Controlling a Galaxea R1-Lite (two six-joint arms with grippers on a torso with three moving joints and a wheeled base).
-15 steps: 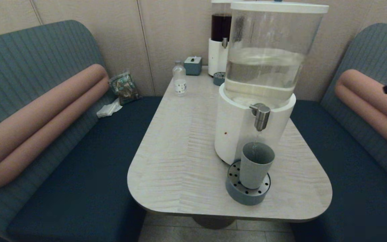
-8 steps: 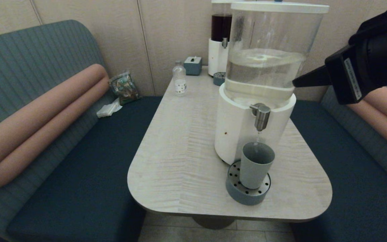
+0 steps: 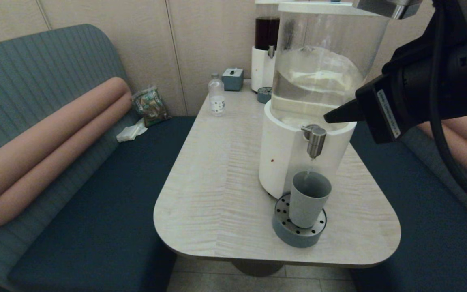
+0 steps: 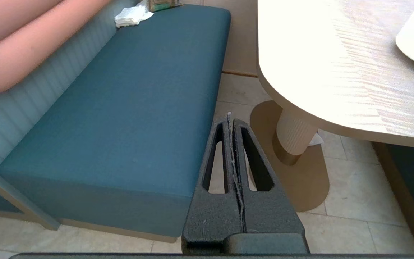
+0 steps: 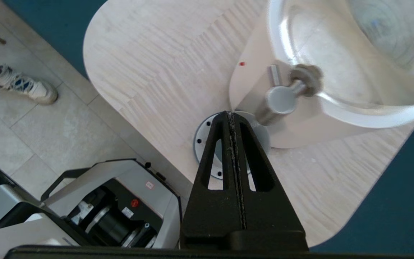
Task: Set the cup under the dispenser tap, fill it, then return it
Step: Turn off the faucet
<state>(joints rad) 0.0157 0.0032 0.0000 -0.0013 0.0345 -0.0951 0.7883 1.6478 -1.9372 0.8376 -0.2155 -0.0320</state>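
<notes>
Pale woodgrain table [image 3: 217, 194], matte tapered cup [image 3: 309, 198] on perforated tray [image 3: 298, 233] under brushed-metal dispenser tap [image 3: 315, 142]; right pincer [image 3: 327, 118] clenched.

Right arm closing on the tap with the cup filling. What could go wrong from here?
1. Liquid is running from the dispenser tap into the cup; a late shut-off may overflow onto the tray.
2. The shut right gripper sits close to the clear tank and could bump it.
3. Left gripper is parked off-table.

Dim, even head view — glare whitens the table [image 4: 336, 54] in the left wrist view, tank [image 5: 354, 54] blurred in the right.
</notes>
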